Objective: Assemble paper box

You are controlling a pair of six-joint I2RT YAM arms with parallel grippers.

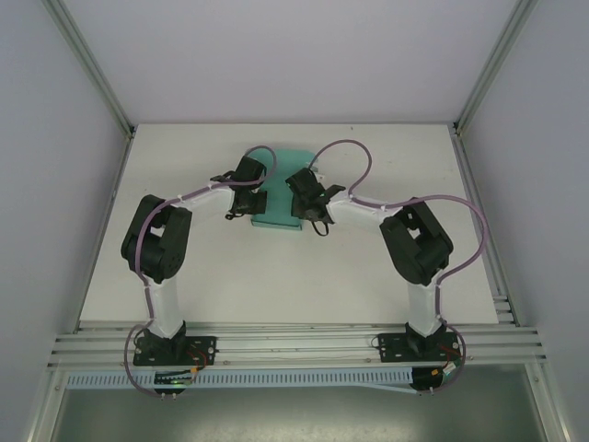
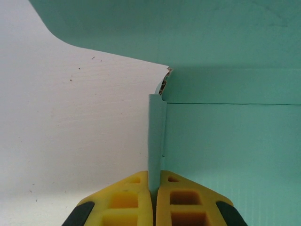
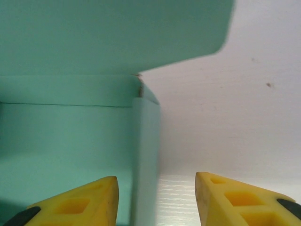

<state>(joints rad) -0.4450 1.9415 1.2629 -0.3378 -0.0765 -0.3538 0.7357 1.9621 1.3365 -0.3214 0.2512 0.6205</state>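
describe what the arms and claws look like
The left arm and right arm have white links, bulky black joints, black bases and a looping purple cable each. The left claw and right claw have wedge-shaped yellow fingers with square pockets.

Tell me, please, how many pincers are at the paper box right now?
2. The left pincer is shut on the paper box, pinching its upright left wall; the right pincer straddles the right wall, jaws apart, not pinching it.
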